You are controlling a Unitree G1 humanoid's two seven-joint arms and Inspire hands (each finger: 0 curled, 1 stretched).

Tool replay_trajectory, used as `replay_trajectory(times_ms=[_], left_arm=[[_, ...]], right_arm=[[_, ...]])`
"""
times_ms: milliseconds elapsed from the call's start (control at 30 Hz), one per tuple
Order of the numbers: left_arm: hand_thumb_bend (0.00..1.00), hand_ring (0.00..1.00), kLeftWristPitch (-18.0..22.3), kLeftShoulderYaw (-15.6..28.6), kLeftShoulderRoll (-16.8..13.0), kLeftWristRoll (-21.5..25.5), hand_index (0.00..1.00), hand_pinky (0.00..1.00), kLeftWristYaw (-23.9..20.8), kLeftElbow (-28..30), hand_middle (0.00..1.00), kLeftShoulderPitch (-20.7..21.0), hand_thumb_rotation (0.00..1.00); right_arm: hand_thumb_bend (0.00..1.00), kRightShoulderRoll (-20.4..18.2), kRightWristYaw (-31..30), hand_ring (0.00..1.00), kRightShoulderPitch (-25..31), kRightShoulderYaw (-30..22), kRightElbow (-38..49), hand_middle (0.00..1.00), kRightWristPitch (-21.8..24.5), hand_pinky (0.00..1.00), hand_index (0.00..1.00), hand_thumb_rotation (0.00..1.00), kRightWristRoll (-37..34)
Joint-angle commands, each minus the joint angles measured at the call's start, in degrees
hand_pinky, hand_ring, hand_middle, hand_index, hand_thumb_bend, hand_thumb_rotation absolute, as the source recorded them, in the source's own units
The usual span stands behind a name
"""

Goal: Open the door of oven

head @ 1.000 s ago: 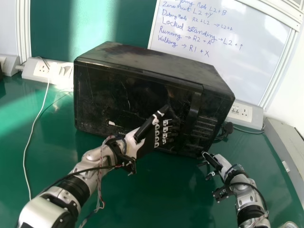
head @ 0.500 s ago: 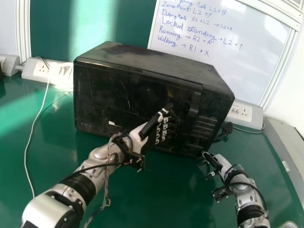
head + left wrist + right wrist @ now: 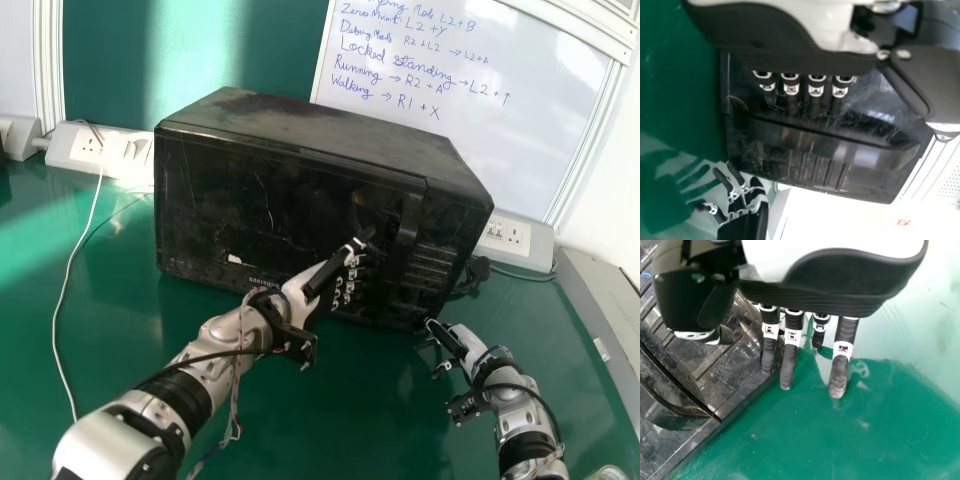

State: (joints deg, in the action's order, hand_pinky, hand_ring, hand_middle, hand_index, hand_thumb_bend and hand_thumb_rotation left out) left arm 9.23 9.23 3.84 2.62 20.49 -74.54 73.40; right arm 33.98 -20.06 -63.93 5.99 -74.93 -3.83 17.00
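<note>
Approach step: left hand point(image 3: 325, 275) near the handle point(image 3: 408, 235)
Fingers pretty straight, probably gotta hook it and pull next

Green tabletop point(image 3: 370, 400), glossy, with pale reflections. Black oven point(image 3: 240, 215) stands on it toward the back — set at an angle. Thin white cable point(image 3: 53, 325) — loosely curved — lies left of the oven.

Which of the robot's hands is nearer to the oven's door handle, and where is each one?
Left. The left hand is in front of the door, its fingers close beside the handle; the right hand is farther off, near the oven's lower right corner.
</note>
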Motion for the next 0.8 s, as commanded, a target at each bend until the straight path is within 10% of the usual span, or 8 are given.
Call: replay_trajectory(times_ms=[0,767], left_arm=[[1.0,1.0,-0.06,-0.84,0.56,-0.98,0.99,0.97,-0.47,-0.52,1.0,1.17,1.0],[1.0,1.0,-0.13,-2.6,2.44,-4.45,0.98,0.9,-2.33,-1.31,1.0,4.62,0.99]], right_arm=[[0.52,-0.94,-1.31,0.46,2.48,0.17,-1.7,0.64,2.45,0.3,0.73,0.8,0.19],[0.53,-1.31,-1.03,0.44,2.21,0.76,-1.71,0.59,2.21,0.3,0.72,0.81,0.41]])
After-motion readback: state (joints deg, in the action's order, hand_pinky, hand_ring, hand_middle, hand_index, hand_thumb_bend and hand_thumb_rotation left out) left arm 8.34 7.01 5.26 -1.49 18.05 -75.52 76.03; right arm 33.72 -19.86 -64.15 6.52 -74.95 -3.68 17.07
